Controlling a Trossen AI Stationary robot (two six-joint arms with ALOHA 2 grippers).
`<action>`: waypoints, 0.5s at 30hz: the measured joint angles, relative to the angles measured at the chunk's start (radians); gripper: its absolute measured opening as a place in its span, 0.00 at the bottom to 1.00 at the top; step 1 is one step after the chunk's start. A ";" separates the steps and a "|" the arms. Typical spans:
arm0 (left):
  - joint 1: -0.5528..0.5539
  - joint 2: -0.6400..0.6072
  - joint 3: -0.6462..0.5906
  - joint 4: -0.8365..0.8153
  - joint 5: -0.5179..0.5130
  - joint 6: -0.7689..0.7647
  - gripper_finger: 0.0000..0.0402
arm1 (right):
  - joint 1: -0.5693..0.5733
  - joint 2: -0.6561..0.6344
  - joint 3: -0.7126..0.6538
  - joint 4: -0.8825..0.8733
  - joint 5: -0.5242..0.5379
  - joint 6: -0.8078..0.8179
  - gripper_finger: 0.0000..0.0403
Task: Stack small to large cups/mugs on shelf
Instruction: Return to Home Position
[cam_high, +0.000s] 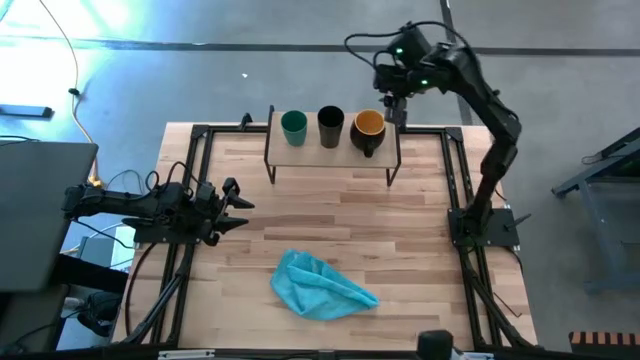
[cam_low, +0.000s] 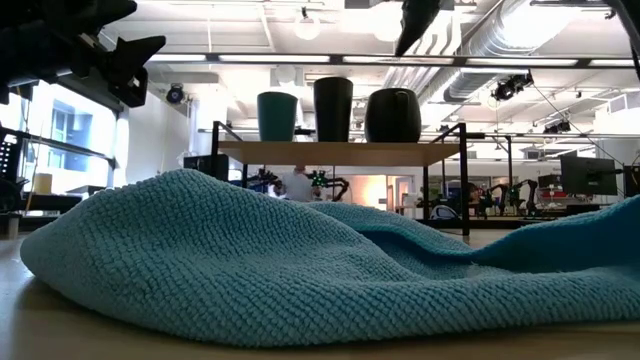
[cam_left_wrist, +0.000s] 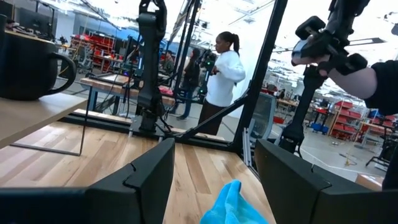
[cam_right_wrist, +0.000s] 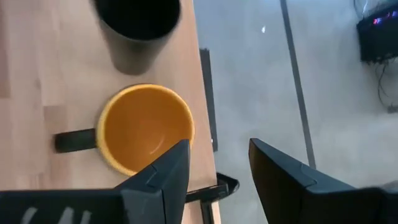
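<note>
Three vessels stand in a row on the light-wood shelf: the small green cup, the taller black cup, and the dark mug with a yellow-orange inside. Each rests upright on its base, as the low view shows for the green cup, the black cup and the mug. My right gripper is open above the shelf's far right corner, just beyond the mug, touching nothing. My left gripper is open and empty at the table's left side.
A blue cloth lies crumpled on the near middle of the table and fills the low view. The black frame rails run along the table's sides. A person in white stands in the room beyond the table.
</note>
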 joint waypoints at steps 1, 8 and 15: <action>0.000 0.000 0.000 0.000 0.000 0.000 0.53 | 0.001 -0.016 -0.003 -0.001 -0.010 0.000 0.39; 0.000 0.000 0.000 -0.001 0.001 -0.026 0.53 | -0.005 -0.127 -0.004 0.056 -0.246 0.018 0.39; 0.000 0.000 0.000 -0.001 0.004 -0.048 0.53 | -0.034 -0.232 -0.004 0.134 -0.362 0.166 0.39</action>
